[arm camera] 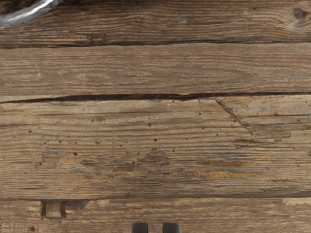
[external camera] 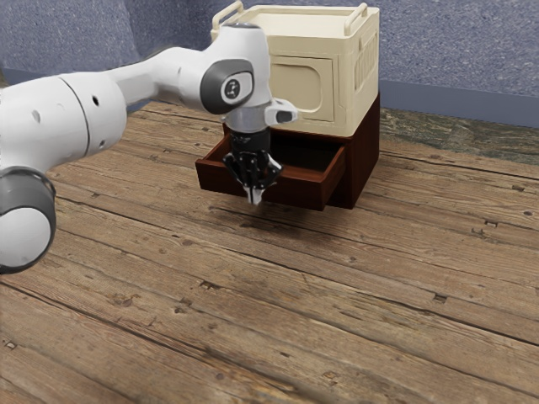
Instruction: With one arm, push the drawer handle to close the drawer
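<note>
Arm (external camera: 50, 122), end effector (external camera: 254, 192) of indiscernible state, before camera-facing drawer (external camera: 295, 190), long axis crosswise

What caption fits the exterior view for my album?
Robot gripper in front of an open drawer beneath a cream box.

A dark red-brown drawer (external camera: 298, 192) is standing open.
It is jutting out of the matching cabinet (external camera: 365, 160) beneath the cream box (external camera: 358, 88), sitting level, its long, plain front facing the exterior view's near side. Its hollow is lying in shadow, its exposed side wall is running back into the cabinet, and the middle of its front is being partly hidden.
</note>
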`<move>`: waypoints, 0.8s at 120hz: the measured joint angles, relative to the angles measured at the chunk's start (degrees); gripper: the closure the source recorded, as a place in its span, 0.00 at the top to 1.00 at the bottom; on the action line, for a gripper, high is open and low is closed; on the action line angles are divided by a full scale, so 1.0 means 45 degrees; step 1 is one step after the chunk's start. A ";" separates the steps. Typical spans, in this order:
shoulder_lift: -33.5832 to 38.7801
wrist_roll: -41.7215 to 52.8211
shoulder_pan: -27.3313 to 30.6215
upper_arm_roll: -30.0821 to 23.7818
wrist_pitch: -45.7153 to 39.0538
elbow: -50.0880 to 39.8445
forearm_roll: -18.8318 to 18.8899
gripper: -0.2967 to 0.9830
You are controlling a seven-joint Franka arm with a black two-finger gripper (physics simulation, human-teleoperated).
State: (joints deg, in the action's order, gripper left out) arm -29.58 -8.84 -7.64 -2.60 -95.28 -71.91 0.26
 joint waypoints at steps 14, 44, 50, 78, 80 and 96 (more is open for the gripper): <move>-0.0346 -0.0565 0.0012 0.0517 -0.1150 0.0015 0.0000 0.17; -0.0924 -0.0890 0.0019 0.1084 -0.2843 0.0079 0.0000 0.16; -0.1031 -0.0853 0.0086 0.1178 -0.3078 0.0094 0.0000 0.16; -0.1378 -0.0509 0.0211 0.1486 -0.3836 0.0098 -0.0014 0.16; -0.1406 -0.0482 0.0207 0.1488 -0.3871 0.0103 -0.0017 0.16; -0.1514 -0.0292 0.0172 0.1495 -0.4153 0.0114 -0.0036 0.15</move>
State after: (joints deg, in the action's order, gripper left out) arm -36.39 -10.15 -6.87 4.13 -113.97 -71.40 0.10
